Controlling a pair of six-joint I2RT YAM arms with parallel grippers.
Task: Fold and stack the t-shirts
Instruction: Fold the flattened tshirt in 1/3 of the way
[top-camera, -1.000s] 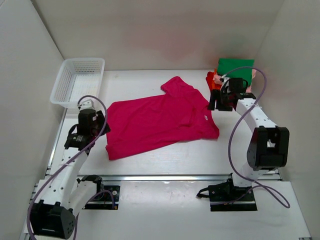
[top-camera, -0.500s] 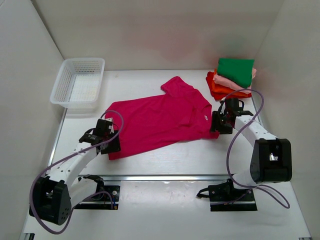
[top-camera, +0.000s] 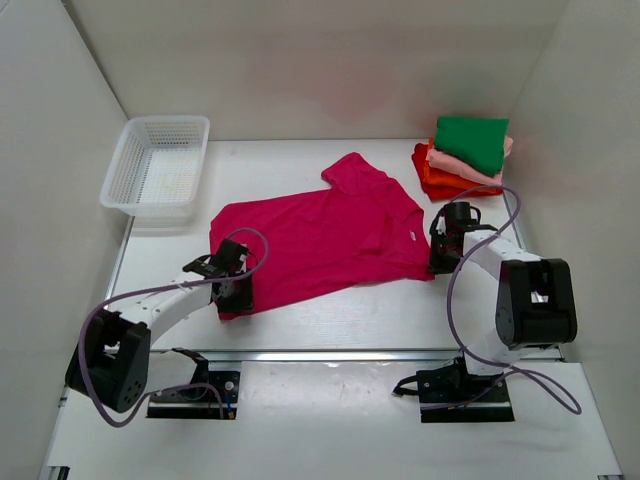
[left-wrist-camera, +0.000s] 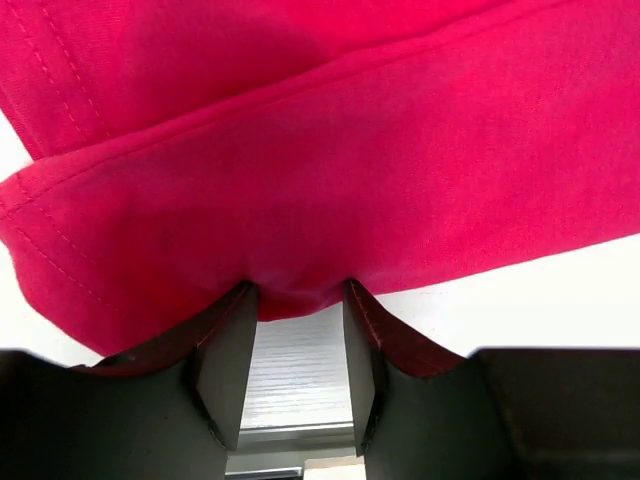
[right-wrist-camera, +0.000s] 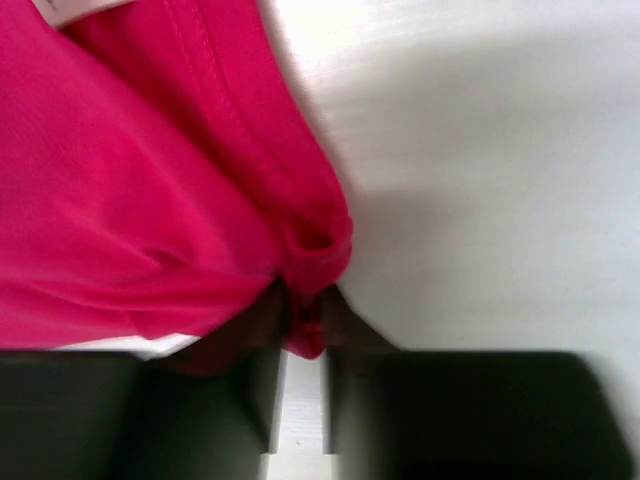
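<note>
Down below everything, a big flat white surface (top-camera: 330, 325). Spread out in the middle of it, a plain magenta-pink cloth t-shirt (top-camera: 320, 235), lying flat, with one short sleeve poking toward the back.

At the back left, well apart from that shirt, a white plastic mesh basket (top-camera: 168, 119).

At the back right, a neat stack of folded cloth shirts (top-camera: 465, 160): green on top, then light pink, then orange and red at the bottom. Near the spread shirt's right side, but not touching it.

Down low at the spread shirt's near left corner, the left fingers (top-camera: 236, 290). Up close in the left wrist view, left fingers (left-wrist-camera: 228, 360) spread apart, with the stitched hem sagging into the gap between them. Not squeezed, just loose around the cloth.

Down low at the near right corner, the right fingers (top-camera: 438, 258). Up close in the right wrist view, right fingers (right-wrist-camera: 265, 400) pinched nearly together on a bunched-up bit of the pink edge. Holding that cloth tight.
</note>
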